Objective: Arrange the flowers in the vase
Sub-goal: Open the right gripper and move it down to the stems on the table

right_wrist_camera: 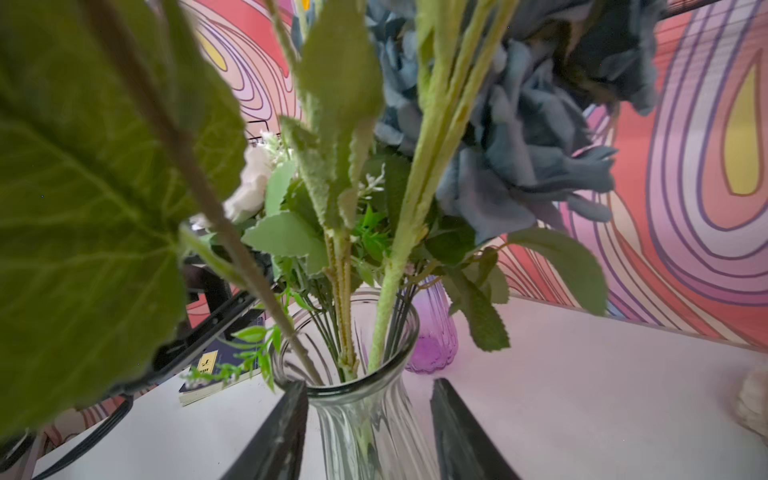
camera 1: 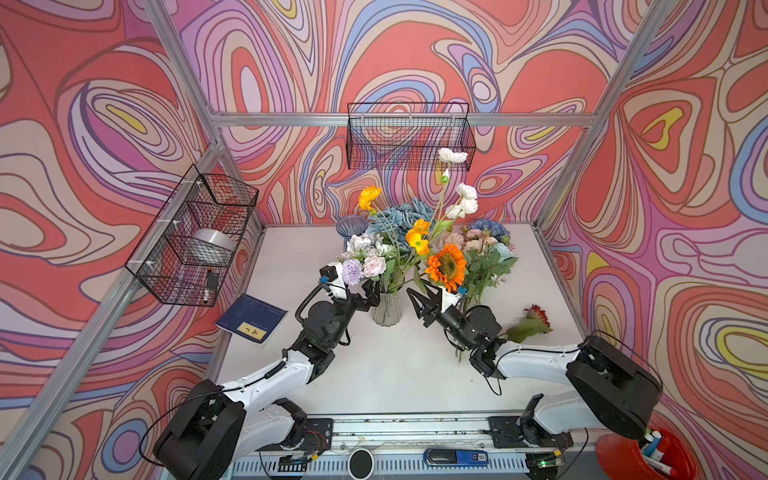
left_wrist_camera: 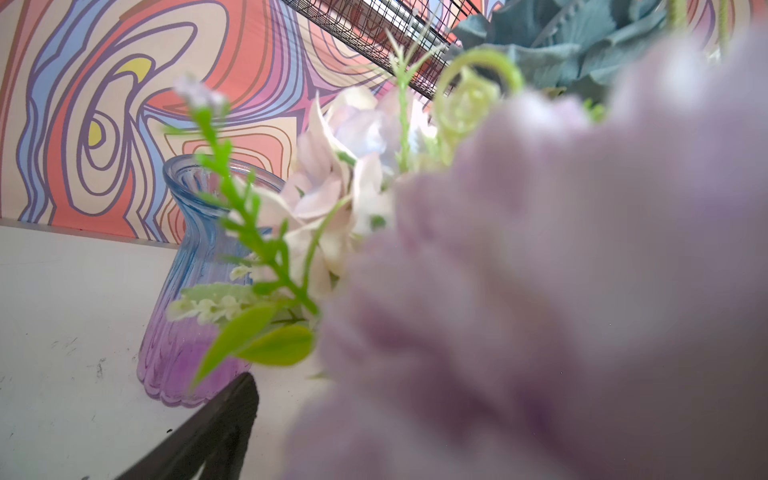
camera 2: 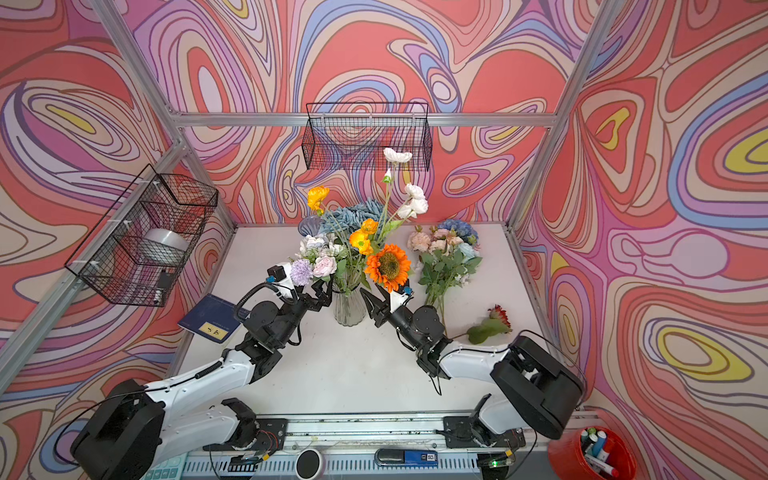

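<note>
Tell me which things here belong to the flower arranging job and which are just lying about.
Job: clear glass vase with flowers standing in it; loose bunch on the table; red flower lying flat.
Lying about: blue-purple vase; blue notebook; red cup of markers; wire baskets.

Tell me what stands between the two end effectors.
The clear glass vase, holding flowers, stands between the left end effector and the right end effector; both top views show it.

White table [camera 1: 395, 365] with clear vase [camera 1: 386, 309], blue vase [camera 1: 351, 227], notebook [camera 1: 251, 320], loose bouquet [camera 1: 484, 257], red flower [camera 1: 538, 316].
</note>
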You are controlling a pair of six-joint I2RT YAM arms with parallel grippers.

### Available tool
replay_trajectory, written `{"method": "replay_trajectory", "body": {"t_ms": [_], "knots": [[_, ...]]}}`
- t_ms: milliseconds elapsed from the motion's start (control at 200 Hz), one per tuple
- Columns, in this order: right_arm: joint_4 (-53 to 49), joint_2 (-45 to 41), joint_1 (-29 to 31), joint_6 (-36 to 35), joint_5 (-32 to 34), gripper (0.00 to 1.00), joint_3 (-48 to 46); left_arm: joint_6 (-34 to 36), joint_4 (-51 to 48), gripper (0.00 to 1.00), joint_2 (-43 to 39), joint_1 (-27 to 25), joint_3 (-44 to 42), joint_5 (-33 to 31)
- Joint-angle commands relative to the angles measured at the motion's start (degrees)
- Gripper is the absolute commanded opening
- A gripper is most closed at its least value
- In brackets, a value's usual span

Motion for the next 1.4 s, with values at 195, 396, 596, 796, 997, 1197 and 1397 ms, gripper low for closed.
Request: {"method": "replay_trajectory", "body": {"t_ms": [195, 396, 596, 796, 997, 1197, 1397], "knots": [[-41.4, -12.3, 0.2, 8.6, 12.4, 0.50, 1.6, 1.0, 3.1, 0.99, 1.3, -0.1, -2.0, 1.7], [-63.9, -16.1, -0.6, 21.4, 23.8, 0.49, 9.4, 1.9, 4.2, 0.99, 1.5, -0.2, -3.1, 2.0], [-84.5, -13.2, -9.0, 36.0, 20.5, 0.49, 18.3, 3.2, -0.2, 1.00, -3.0, -0.4, -3.9, 4.1], [-93.1, -14.3, -17.4, 45.8, 11.9, 0.51, 17.3, 5.1, -3.8, 1.00, -7.5, -3.2, -7.5, 5.9], [-99.8, -17.8, -20.8, 49.2, 10.7, 0.52, 16.8, 9.1, 1.9, 1.00, -1.7, -5.3, -10.2, 6.0], [-104.4, -19.5, -23.5, 51.4, 8.2, 0.53, 17.9, 12.0, 12.1, 1.00, 9.2, -5.3, -8.2, 7.3], [-104.5, -22.7, -30.4, 54.2, 3.0, 0.55, 14.0, 10.3, 22.2, 1.00, 19.3, -5.2, -6.9, 7.1]]}}
